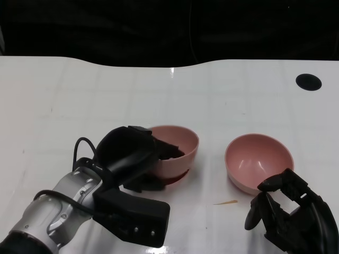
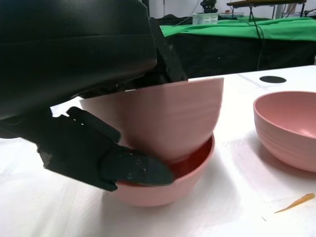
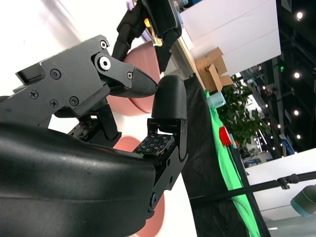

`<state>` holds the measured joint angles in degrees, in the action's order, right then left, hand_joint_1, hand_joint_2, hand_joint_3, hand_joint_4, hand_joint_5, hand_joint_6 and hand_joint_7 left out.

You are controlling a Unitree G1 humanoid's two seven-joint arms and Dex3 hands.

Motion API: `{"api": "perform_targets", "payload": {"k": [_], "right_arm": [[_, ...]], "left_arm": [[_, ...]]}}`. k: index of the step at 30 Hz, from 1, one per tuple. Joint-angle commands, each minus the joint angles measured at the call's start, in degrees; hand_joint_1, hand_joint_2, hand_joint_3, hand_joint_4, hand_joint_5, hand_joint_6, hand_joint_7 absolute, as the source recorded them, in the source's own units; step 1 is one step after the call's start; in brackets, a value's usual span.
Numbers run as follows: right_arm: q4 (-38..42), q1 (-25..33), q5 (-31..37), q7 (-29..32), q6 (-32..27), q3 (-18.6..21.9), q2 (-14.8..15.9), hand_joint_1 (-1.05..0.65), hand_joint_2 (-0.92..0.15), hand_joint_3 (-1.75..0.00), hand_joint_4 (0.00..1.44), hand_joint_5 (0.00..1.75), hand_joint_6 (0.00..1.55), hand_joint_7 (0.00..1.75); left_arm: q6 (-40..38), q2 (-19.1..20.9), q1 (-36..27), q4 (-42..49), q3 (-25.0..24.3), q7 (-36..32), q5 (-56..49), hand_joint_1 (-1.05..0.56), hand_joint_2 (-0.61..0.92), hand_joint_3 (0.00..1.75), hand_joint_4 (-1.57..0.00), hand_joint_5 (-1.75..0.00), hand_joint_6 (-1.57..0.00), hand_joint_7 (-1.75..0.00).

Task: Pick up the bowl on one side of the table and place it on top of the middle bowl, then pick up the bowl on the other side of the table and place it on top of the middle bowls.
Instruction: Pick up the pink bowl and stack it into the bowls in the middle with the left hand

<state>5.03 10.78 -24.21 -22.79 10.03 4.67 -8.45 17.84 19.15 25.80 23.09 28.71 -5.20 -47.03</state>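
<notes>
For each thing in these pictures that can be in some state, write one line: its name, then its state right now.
Upper pink bowl: upright, let go by the left hand, sitting tilted inside the middle bowl.
Middle bowl: upright on the table, holding the upper bowl.
Right-side bowl: upright, empty, alone on the table, not held.
Left hand: fingers opening, has let go of the upper bowl.
Right hand: holds nothing, fingers closed, near the right-side bowl.

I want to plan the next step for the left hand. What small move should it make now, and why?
Probably it should draw back from the bowls. The left hand has let go of the upper pink plastic bowl, which already sits tilted inside the middle pink bowl. The other pink bowl waits by the closed right hand.
</notes>
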Motion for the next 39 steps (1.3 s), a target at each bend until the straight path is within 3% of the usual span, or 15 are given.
{"api": "perform_targets", "payload": {"k": [1,26,30,39], "right_arm": [[-0.63,0.13,-0.51,0.03,-0.33,0.17,0.49,-0.14,-0.65,-0.87,0.90,1.58,0.75,1.35],[-0.41,0.08,-0.80,-0.37,0.03,0.47,0.43,-0.13,-0.67,-0.86,0.90,1.59,0.74,1.35],[-0.64,0.24,-0.53,0.01,-0.08,0.42,0.36,-0.14,-0.68,-0.86,0.89,1.61,0.73,1.37],[-0.34,0.16,-0.57,-0.47,0.46,0.56,0.37,-0.14,-0.67,-0.86,0.90,1.57,0.75,1.33]], "left_arm": [[-0.13,1.01,-0.64,-0.29,-0.23,-0.35,-0.15,-0.90,0.92,0.53,-0.20,0.00,-0.44,0.00],[-0.86,1.11,-1.03,1.24,0.45,-1.31,-1.64,-0.91,0.92,0.58,-0.12,0.00,-0.44,0.00],[-2.03,1.00,-1.29,2.24,2.29,-3.09,-4.98,-0.94,0.92,0.67,-0.01,0.00,-0.28,0.00],[-2.22,0.03,-1.30,5.46,4.15,-9.05,-7.19,-0.99,0.92,0.75,0.00,0.00,-0.09,0.00]]}}
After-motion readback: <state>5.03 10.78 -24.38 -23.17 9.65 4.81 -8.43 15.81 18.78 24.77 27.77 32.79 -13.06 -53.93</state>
